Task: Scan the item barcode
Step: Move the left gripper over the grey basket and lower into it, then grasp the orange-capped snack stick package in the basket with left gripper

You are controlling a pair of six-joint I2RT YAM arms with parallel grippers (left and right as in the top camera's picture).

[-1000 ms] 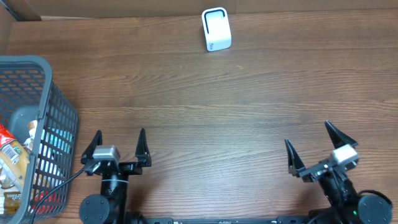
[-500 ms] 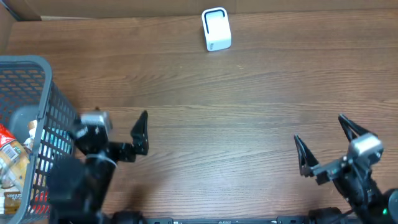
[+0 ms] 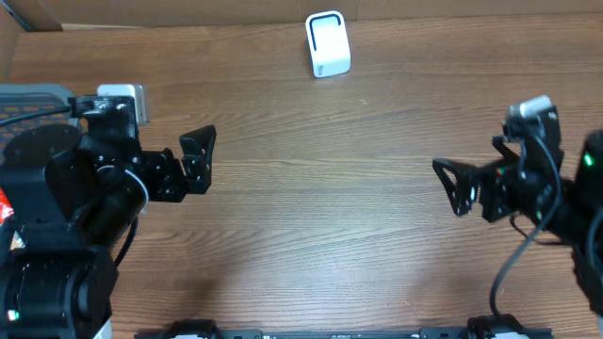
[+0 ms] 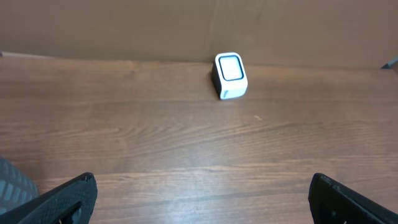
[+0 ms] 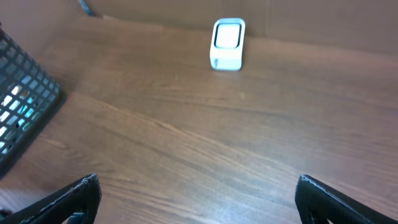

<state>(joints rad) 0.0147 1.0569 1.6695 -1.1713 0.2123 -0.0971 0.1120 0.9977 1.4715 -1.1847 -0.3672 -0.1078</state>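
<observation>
The white barcode scanner [image 3: 328, 43] stands upright at the far middle of the wooden table, also seen in the left wrist view [image 4: 231, 75] and the right wrist view [image 5: 227, 44]. My left gripper [image 3: 196, 161] hovers open left of centre, pointing toward the back edge, with nothing between its fingers [image 4: 202, 194]. My right gripper [image 3: 456, 186] is open at the right side, pointing left, and it too is empty [image 5: 196, 191]. The item is mostly hidden: only a red sliver of packaging [image 3: 4, 201] shows at the left edge behind my left arm.
A grey mesh basket [image 3: 38, 91] sits at the far left, largely covered by my left arm; its corner shows in the right wrist view [image 5: 25, 93]. A cardboard wall [image 4: 186, 25] runs along the table's back edge.
Both arms have lifted from the near edge and swung further onto the table. The left arm now covers most of the basket. Both grippers stayed open.
</observation>
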